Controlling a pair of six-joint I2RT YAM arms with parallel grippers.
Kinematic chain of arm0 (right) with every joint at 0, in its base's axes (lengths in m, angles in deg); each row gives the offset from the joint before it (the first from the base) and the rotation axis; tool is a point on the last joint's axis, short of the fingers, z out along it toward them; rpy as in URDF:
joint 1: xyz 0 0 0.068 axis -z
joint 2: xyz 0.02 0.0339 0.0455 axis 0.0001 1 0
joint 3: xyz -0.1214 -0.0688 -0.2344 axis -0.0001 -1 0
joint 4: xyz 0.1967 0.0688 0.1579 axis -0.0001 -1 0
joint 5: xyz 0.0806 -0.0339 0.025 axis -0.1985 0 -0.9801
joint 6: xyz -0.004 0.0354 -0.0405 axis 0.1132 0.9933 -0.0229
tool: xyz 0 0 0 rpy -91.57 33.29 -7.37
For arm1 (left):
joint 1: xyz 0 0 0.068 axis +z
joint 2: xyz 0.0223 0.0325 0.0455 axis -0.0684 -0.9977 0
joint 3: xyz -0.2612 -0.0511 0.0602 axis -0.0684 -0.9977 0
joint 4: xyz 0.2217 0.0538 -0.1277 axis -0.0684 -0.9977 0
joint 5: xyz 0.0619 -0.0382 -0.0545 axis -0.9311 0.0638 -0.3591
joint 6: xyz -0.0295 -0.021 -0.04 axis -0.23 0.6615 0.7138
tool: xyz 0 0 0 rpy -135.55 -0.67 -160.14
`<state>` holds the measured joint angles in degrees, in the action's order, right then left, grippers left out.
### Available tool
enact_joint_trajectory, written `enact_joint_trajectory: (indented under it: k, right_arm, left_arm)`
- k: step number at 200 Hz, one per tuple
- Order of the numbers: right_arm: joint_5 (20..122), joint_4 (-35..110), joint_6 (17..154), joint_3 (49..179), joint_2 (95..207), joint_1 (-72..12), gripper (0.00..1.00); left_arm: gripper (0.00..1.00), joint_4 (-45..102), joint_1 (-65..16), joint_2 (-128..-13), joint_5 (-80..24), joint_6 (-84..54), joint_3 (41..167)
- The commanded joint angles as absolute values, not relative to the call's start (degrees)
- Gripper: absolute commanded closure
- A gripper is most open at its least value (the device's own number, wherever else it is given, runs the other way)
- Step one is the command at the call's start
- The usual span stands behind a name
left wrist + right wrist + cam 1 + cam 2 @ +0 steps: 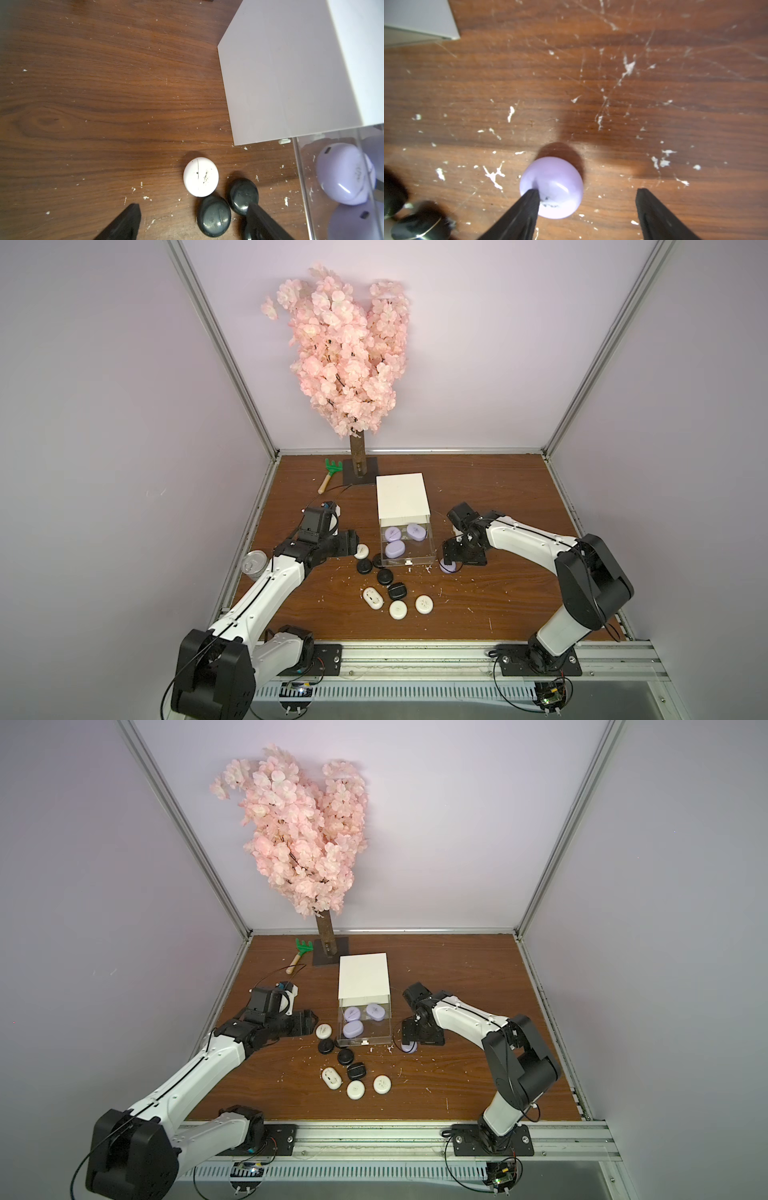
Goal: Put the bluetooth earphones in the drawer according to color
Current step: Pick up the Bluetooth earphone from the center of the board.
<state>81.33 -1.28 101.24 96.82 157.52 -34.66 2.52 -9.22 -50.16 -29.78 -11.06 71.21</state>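
A two-armed robot works at a brown wooden tabletop (498, 614), sorting small pebble-shaped earphone cases by colour. A white cabinet (401, 497) stands mid-table with 1 clear drawer (409, 561) pulled out, and 3 lavender cases (394, 549) lie inside it. The 4th lavender case (554, 187) lies on the tabletop near the drawer's front corner, on the robot's right. The right pincer (587, 193) hangs low over it, spread wide and holding nothing. The case sits off-centre, overlapped by 1 of the fingers (527, 209) rather than lying between them; whether they touch I cannot tell. This looks like the approach to picking up the last lavender case. The next move likely calls for a sideways shift to centre the case, then closing, lifting and clearing the drawer's wall before release. The left pincer (193, 207) is also wide open and empty, poised near a white case (201, 179) and 2 black cases (214, 216) on the cabinet's other side. Only the right wrist view shows the off-centre finger, which both top views hide beneath the pincer. Only the top views show all 3 cases in the drawer whole. The left wrist view shows 2 and part of a 3rd through the clear wall.
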Motion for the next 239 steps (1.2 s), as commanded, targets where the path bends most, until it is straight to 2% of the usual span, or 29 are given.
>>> enact_joint_trajectory:
  k: [1, 59, 144, 210, 239]
  right_arm:
    - [78.25, -1.86, 100.32, 96.73, 156.2, -35.55, 0.19]
    - [78.21, -2.02, 100.48, 96.91, 157.43, -36.76, 0.19]
    - [80.0, -2.05, 101.09, 98.55, 160.82, -38.51, 0.24]
    - [85.67, -3.67, 102.26, 100.02, 161.58, -39.11, 0.24]
    - [87.41, -4.41, 102.25, 100.4, 162.04, -39.11, 0.28]
  left_arm:
    - [0.16, 2.37, -8.77, -49.23, -29.47, -11.7, 70.82]
    - [0.16, 2.39, -8.7, -49.41, -29.35, -11.7, 70.91]
    - [0.16, 2.45, -8.72, -49.58, -29.38, -11.72, 70.91]
    - [0.16, 2.44, -8.66, -49.58, -29.38, -11.68, 70.91]
    - [0.15, 2.48, -8.67, -49.5, -29.34, -11.71, 70.87]
